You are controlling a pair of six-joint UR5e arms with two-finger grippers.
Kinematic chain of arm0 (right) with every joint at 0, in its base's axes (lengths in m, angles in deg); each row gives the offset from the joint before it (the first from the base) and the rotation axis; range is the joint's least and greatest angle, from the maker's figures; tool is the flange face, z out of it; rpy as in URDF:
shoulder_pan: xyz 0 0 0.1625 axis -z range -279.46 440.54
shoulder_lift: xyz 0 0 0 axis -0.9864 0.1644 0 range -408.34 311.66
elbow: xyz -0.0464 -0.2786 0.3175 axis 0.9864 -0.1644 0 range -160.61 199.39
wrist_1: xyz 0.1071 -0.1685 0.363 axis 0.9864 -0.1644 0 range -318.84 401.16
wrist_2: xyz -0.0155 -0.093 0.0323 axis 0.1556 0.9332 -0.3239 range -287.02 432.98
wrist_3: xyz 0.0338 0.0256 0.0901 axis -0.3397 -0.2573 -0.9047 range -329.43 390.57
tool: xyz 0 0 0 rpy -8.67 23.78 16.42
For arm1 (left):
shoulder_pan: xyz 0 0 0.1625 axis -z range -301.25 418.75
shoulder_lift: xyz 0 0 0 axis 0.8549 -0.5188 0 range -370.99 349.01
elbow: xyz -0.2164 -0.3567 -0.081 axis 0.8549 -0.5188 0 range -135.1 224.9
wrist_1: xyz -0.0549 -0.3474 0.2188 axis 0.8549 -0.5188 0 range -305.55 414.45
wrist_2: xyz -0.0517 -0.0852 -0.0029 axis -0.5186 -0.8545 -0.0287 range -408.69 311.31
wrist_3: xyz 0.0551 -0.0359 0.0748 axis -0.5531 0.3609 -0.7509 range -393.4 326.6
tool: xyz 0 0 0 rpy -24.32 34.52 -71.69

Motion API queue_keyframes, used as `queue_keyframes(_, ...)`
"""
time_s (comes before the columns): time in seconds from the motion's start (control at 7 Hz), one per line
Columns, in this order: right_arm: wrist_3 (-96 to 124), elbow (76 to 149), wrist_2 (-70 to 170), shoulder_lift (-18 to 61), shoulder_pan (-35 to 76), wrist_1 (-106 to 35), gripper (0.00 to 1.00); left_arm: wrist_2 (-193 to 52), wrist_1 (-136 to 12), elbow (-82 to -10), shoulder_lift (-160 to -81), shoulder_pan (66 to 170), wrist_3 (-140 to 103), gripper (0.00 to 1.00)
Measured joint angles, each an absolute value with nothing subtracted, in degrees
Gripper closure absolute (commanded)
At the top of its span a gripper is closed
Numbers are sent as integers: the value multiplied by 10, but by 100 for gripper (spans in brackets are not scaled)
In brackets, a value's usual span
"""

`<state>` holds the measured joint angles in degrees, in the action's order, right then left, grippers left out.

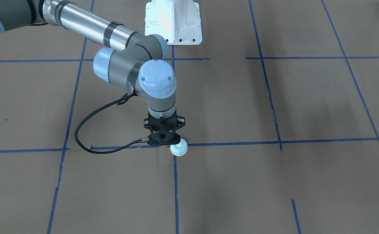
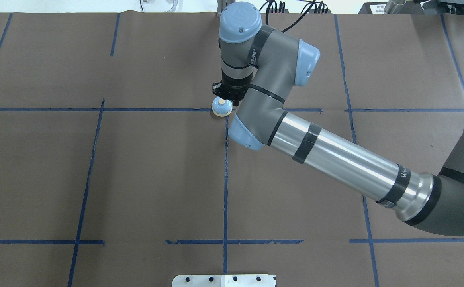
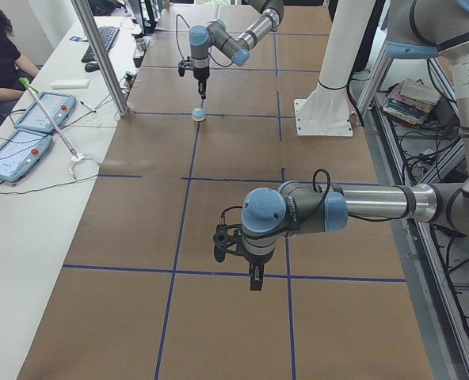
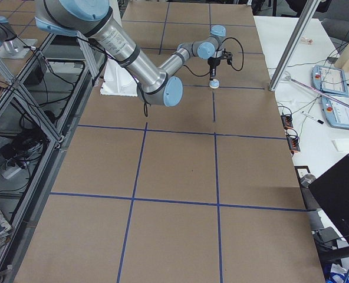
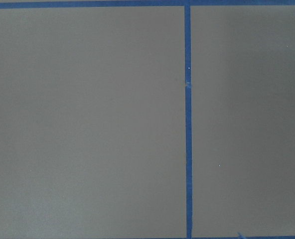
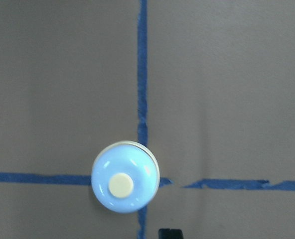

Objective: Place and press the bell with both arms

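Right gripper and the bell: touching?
Apart. The exterior left view shows the right gripper hanging above the bell, with bare table showing between them. The right wrist view shows the bell whole and uncovered.

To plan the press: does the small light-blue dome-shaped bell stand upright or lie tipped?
Upright. The small light-blue dome-shaped bell rests on its cream base ring, its cream button centred on top.
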<state>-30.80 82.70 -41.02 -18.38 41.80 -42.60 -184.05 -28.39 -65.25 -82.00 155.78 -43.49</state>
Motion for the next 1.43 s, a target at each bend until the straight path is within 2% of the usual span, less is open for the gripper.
queue_keyframes(0.14, -321, 785, -402, -207, 421, -401, 100, -1840, -284, -653, -820, 1558, -435, 0)
queue_keyframes(0.43, -327, 753, -381, -220, 426, -388, 100, -1840, -284, -654, -820, 1558, -436, 0)
queue_keyframes(1.43, -329, 729, -368, -235, 436, -383, 100, -1840, -284, -657, -820, 1557, -435, 0)
